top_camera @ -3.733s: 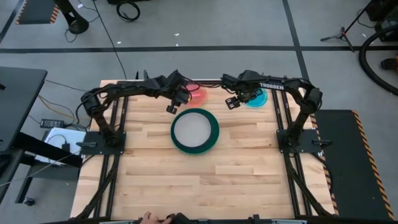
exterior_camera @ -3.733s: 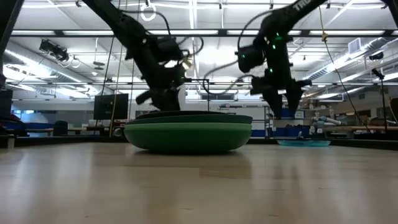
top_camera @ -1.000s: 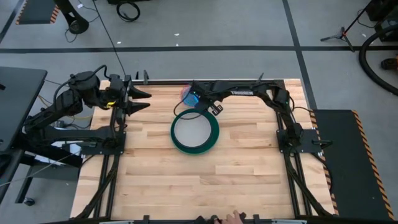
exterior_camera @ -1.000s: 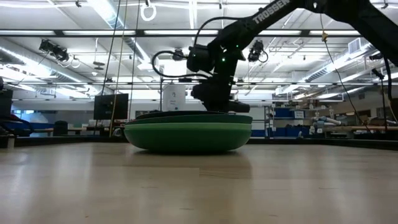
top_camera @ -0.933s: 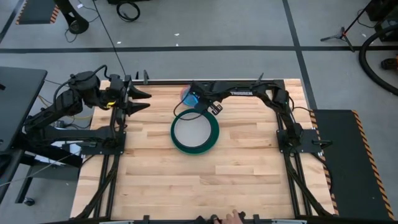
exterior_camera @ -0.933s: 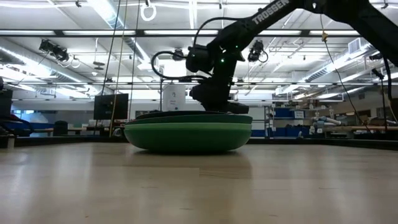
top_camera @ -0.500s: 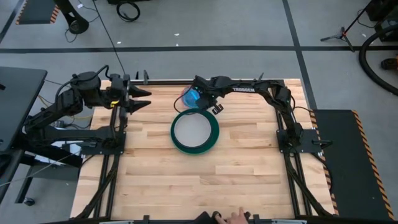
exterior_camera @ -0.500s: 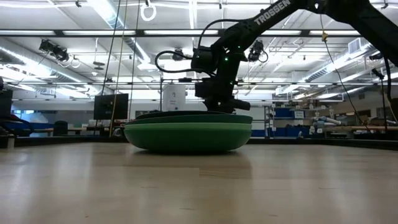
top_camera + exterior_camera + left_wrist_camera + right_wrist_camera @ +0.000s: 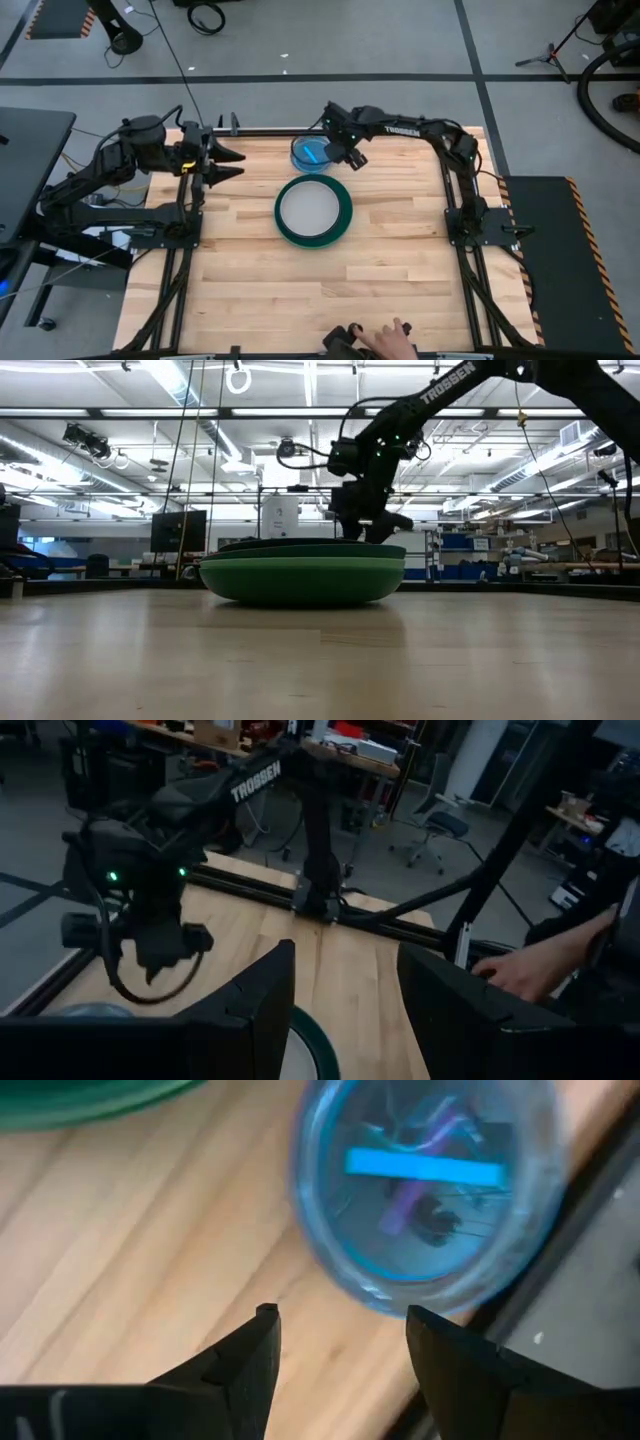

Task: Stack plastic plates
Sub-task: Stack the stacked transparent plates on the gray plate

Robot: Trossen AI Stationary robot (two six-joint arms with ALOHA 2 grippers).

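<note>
the small blue plate (image 9: 310,152) lies flat near the table's far edge, at 12 o'clock from the big green stack (image 9: 314,210), close but not touching. it is round, so it has no long side and faces up. the right gripper (image 9: 350,153) sits beside it at 3 o'clock, fingers apart, holding nothing. the left gripper (image 9: 228,164) waits at 9 o'clock, fingers apart. a bump could push the plate off the edge.

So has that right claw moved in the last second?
Yes. The right gripper has backed away from the green plate stack, toward the table's far edge, leaving the blue plate.
</note>
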